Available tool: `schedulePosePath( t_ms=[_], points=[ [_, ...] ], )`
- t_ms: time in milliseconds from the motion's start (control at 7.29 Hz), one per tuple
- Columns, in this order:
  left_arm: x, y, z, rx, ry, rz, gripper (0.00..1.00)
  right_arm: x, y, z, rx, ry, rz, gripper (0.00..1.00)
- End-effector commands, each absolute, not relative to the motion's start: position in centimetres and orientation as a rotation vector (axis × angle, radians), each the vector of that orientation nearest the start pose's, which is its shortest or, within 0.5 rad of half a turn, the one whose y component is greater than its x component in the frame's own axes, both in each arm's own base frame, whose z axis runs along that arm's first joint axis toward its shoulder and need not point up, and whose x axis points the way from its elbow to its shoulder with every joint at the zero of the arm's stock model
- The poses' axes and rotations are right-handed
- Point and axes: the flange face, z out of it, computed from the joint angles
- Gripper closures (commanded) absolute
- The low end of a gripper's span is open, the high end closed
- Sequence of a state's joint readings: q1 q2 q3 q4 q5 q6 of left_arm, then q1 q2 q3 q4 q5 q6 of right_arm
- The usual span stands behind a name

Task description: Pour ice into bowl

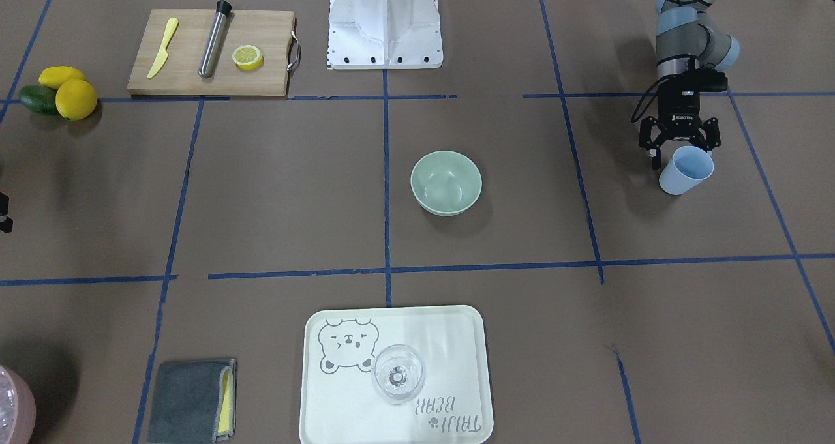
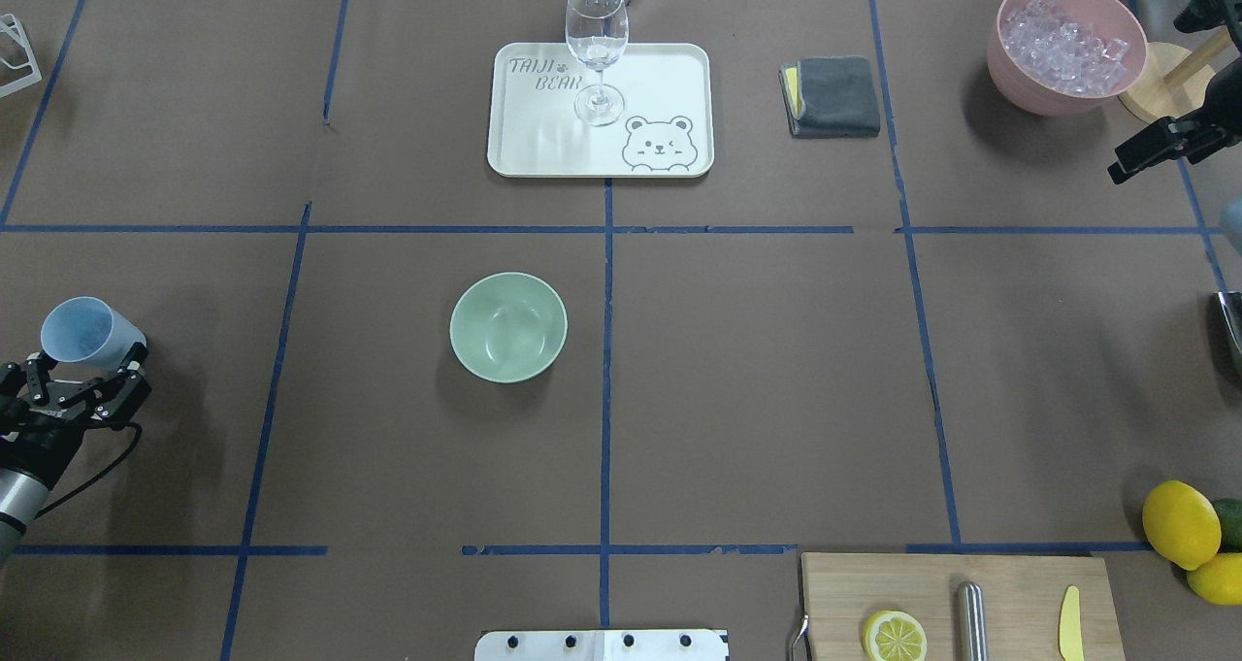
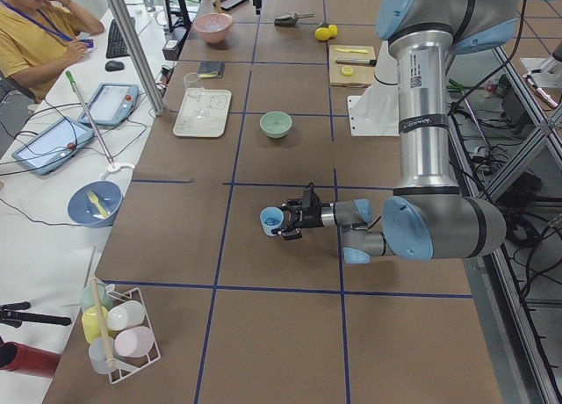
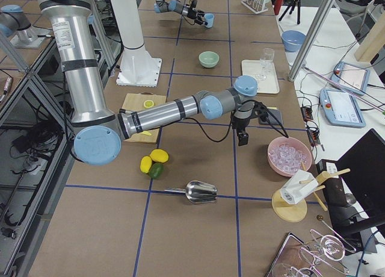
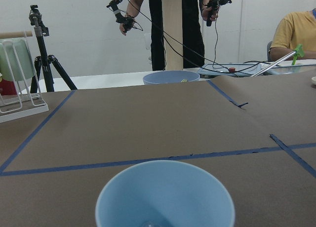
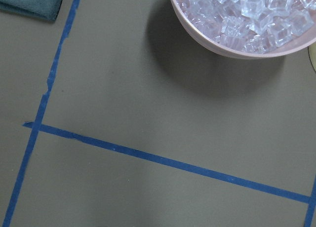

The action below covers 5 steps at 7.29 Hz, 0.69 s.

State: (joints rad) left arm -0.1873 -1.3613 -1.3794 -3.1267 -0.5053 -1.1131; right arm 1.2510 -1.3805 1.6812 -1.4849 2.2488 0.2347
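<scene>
1. By my reading, the pour is not yet underway. The bowl (image 2: 485,350) is sitting near mid-table and showing only a pale sheen inside, with no cubes I can make out.
2. The cup (image 1: 685,173) is sitting at the robot's far left, well apart from the bowl.
3. The ice is not showing plainly anywhere near the cup or bowl. The left wrist view is catching one tiny glint low inside the cup, too cropped to name, so I am judging that the ice is lying in the cup if anywhere. The only clear cubes (image 2: 1067,40) are filling the pink tub (image 2: 1029,93) at the far right corner.
4. The left gripper (image 1: 682,154) is reaching in level from the side, with its jaws spread wide and bracketing the cup. I cannot tell whether they are pinching it, or whether the cup is resting on the table or hanging just off it.
5. The cup is standing upright, its long axis running vertical and its mouth pointing straight up.
6. What is remaining is closing the jaws on the cup if they are not already pinching it, the carry across to the bowl and tipping the mouth over its rim.
7. The right gripper (image 2: 1124,166) is hanging near the pink tub with nothing visibly in it. Its jaws are standing wide open.
</scene>
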Motion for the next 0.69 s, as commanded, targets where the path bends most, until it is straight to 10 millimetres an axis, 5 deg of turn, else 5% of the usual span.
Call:
schedulePosePath(
  t_ms=[0, 549],
  points=[
    [30.94, -28.29, 66.25, 1.207, 0.675, -0.382, 0.01, -11.19, -57.01, 49.78, 0.177, -0.746, -0.209, 0.00],
    [30.92, -28.56, 66.83, 1.192, 0.675, -0.377, 0.02, -10.66, -57.11, 49.78, 0.182, -0.745, -0.203, 0.00]
  ],
)
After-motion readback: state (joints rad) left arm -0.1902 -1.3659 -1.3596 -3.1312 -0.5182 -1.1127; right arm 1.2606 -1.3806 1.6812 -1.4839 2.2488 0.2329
